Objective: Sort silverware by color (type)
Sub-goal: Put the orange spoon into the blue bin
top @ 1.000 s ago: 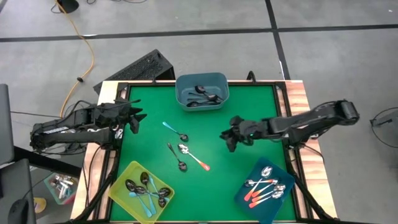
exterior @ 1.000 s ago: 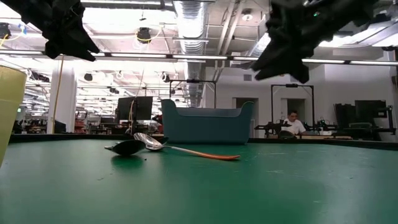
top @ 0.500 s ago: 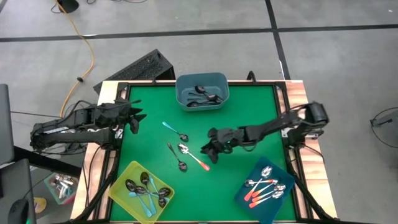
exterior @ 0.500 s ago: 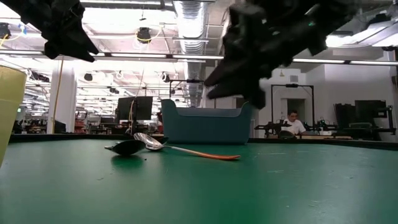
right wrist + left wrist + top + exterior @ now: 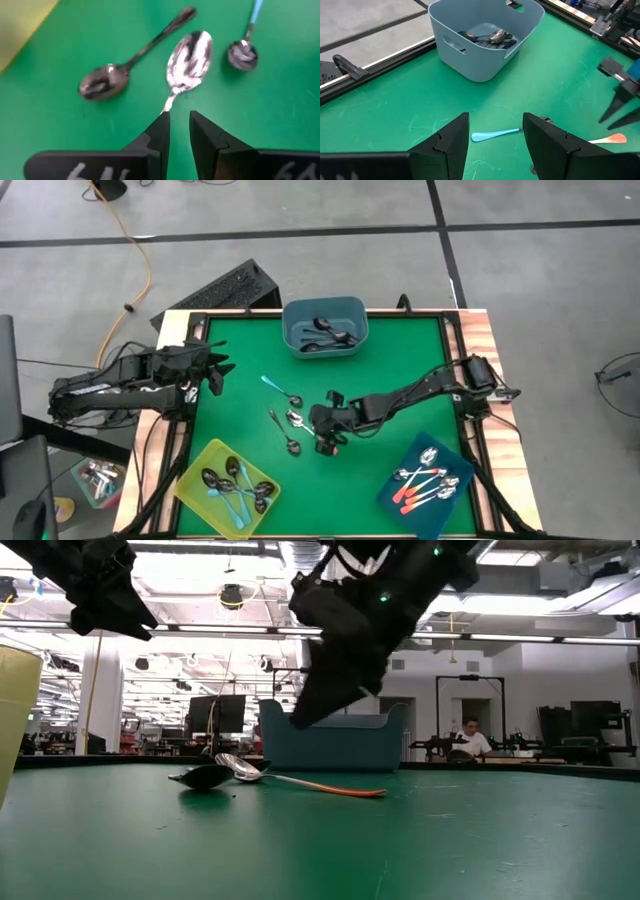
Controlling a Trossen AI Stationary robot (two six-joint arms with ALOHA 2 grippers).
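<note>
Right now the right gripper (image 5: 326, 435) hangs low over the middle of the green bench (image 5: 400, 360), its fingers (image 5: 160, 131) parted a little above the orange-handled spoon (image 5: 187, 60), with nothing yet clamped. Just beside that spoon lie a dark metal spoon (image 5: 285, 433) and a light blue-handled spoon (image 5: 281, 391), all flat on the bench. More dark spoons sit in the grey-blue bin (image 5: 294, 317); other spoons fill the yellow bin (image 5: 194, 477) and the dark blue bin (image 5: 468, 495). Off at the bench's left edge, the left gripper (image 5: 214, 370) waits, released and empty.
</note>
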